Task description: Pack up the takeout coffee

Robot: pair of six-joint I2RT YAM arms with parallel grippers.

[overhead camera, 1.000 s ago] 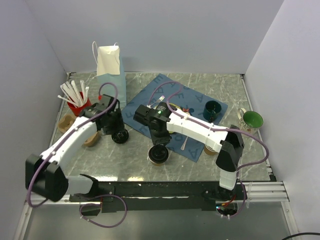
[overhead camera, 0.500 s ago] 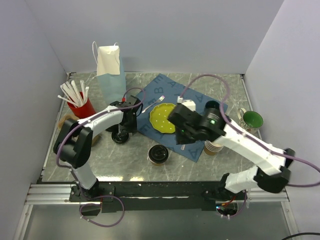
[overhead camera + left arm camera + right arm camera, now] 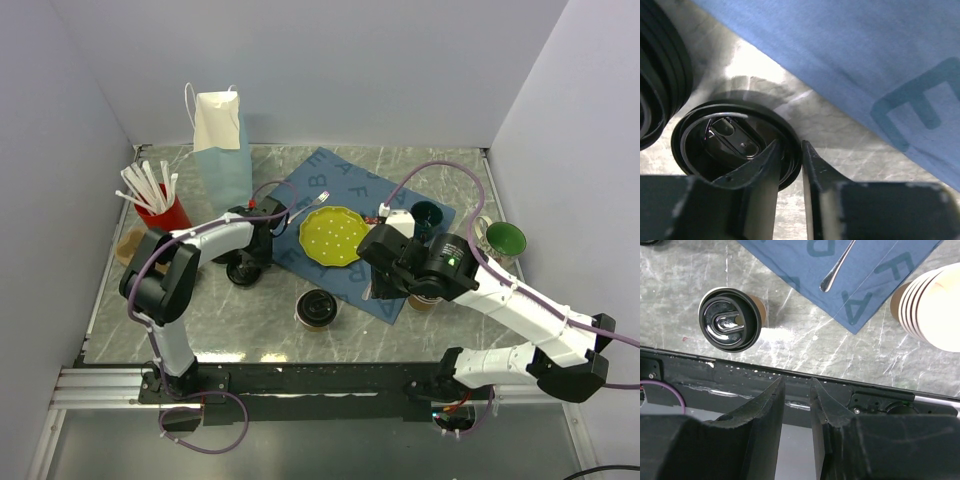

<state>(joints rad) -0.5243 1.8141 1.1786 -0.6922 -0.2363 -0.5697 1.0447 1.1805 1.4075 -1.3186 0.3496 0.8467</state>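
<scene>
Near the front edge of the table stands the takeout coffee (image 3: 318, 308), upright with its black lid on, just off the corner of the blue cloth (image 3: 330, 185) and touched by neither arm. It has not moved over the last second, but both arms have. The right gripper (image 3: 796, 382) has pulled back from above it towards the stack of paper cups (image 3: 935, 310); its fingers are a slim gap apart and hold nothing. That leaves the yellow plate (image 3: 333, 236) uncovered. The left gripper (image 3: 788, 150) has swung across to the loose lid (image 3: 730, 140) beside the cloth and is closing on its rim. By my reading the coffee itself is not yet being packed, and the paper bag (image 3: 222, 140) waits well away at the back left. Grey marbled tabletop (image 3: 250, 320), with plain pale walls on three sides.
</scene>
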